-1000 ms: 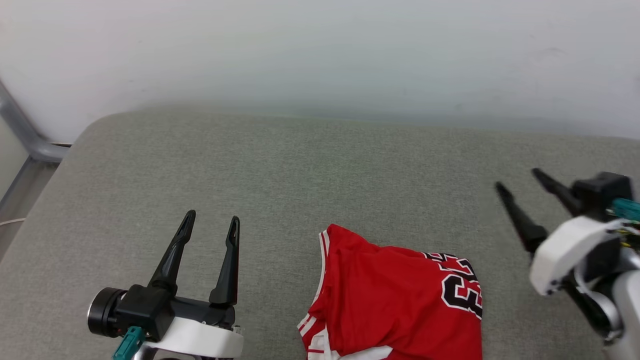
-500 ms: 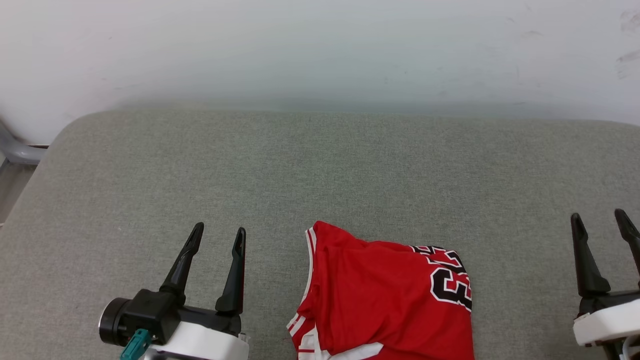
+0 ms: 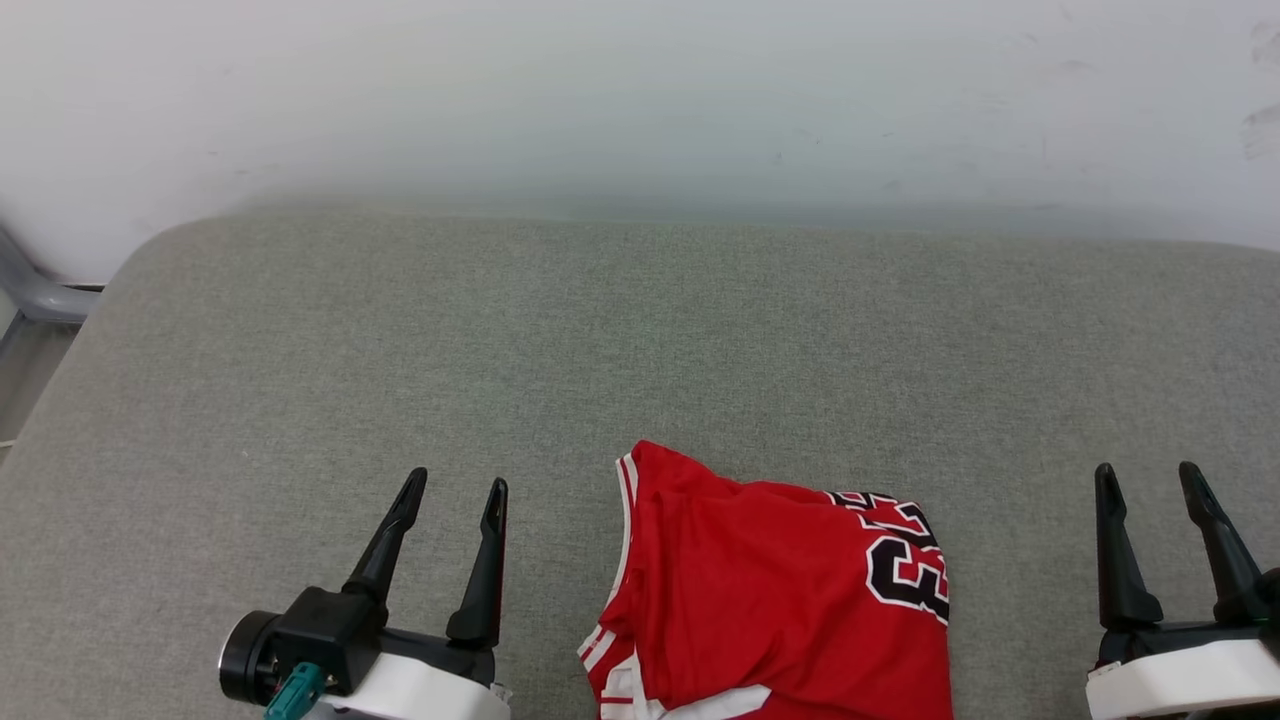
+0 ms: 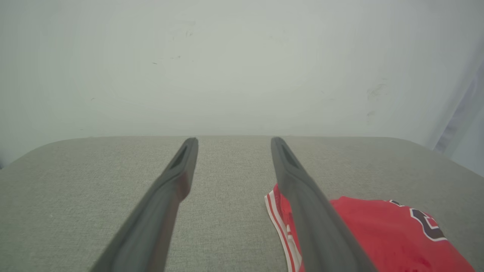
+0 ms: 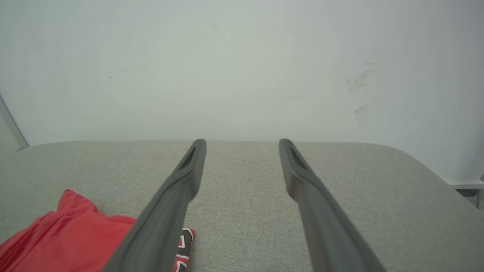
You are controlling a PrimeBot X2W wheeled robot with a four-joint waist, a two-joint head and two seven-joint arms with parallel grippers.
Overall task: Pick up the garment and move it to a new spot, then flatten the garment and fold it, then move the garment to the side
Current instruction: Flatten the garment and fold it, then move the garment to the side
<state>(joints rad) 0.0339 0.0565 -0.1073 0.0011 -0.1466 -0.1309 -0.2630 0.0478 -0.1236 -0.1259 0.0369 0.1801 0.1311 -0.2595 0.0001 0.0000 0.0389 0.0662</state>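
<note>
Since a second ago the right gripper (image 3: pixel 1146 467) has swung out of its tilt at the far right and moved outward and lower in the head view, so its two dark fingers now point straight up that view; the left gripper (image 3: pixel 458 478) has shifted only a little, down and slightly toward the middle. The garment (image 3: pixel 770 590) lies as it did, a rumpled red heap on the grey cushion (image 3: pixel 640 330) at the near edge, with its lower part cut off by the bottom of the head view.

Both grippers stand with their jaws wide apart and nothing between them. The garment sits between the two grippers, touching neither. Its white-and-red striped trim (image 3: pixel 625 530) runs along the side just beside the left gripper's inner finger, while the side with the black number (image 3: pixel 910 575) (white-outlined, lying sideways) is well apart from the right gripper.

In the left wrist view the red cloth shows behind and to the right of the right-hand finger; in the right wrist view it shows at the lower left, partly behind the left-hand finger. A pale wall (image 3: pixel 640 100) rises behind the cushion.
</note>
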